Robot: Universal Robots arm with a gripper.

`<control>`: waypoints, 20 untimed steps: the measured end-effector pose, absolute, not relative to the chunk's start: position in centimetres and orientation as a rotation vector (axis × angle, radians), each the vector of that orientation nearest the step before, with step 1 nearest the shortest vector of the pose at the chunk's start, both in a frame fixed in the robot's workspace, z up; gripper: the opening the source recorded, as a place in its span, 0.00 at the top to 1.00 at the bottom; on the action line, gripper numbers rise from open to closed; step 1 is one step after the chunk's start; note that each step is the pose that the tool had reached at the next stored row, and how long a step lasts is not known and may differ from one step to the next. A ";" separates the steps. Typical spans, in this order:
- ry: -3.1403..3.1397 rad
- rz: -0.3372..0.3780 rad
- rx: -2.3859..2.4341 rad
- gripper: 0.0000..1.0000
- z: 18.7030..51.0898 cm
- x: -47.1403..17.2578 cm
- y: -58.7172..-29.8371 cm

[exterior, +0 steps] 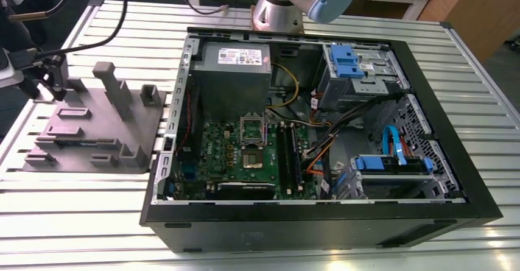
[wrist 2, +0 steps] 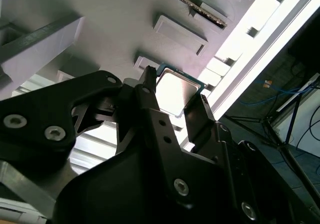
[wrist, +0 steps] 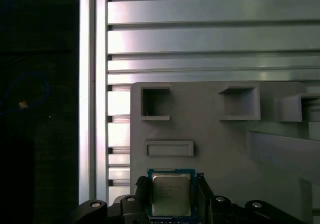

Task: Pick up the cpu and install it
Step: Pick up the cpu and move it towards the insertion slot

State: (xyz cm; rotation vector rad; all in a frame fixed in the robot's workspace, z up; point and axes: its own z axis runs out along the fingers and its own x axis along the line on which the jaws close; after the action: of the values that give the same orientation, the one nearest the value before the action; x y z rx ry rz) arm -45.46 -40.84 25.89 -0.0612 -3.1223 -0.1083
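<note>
At about nine o'clock from the open computer case [exterior: 309,225] in the exterior view — gripper [exterior: 52,79], over the outer edge of the grey holder block [exterior: 89,128], well apart from the case. Both on a slatted metal table [exterior: 81,210]. Clamped on the cpu [wrist: 171,196] in the first wrist view: black fingers [wrist: 142,190] pressed against two opposite edges, silvery metal top in full sight, greenish rim around it. Same grip in the second wrist view — cpu [wrist 2: 175,90] pinched between the two fingertips, with the block's pale posts and shallow recesses behind it. Seemingly held well clear of the block's surface, though hard to judge from these angles. Inside the case, green motherboard [exterior: 243,161] lying flat; near its middle a square socket [exterior: 252,138], and at three o'clock from that socket, long black memory sticks [exterior: 286,155] side by side. Grey power supply [exterior: 234,61] at twelve o'clock from the board.
</note>
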 end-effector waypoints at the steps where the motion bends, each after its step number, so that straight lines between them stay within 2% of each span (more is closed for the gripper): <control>1: -3.122 -0.108 -0.062 0.53 26.0 -45.5 -40.8; 20: -3.122 -0.106 -0.066 0.53 26.7 -45.4 -40.8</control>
State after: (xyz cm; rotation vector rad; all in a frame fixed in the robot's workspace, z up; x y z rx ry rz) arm -45.44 -40.83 26.68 -0.0658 -3.1225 -0.1060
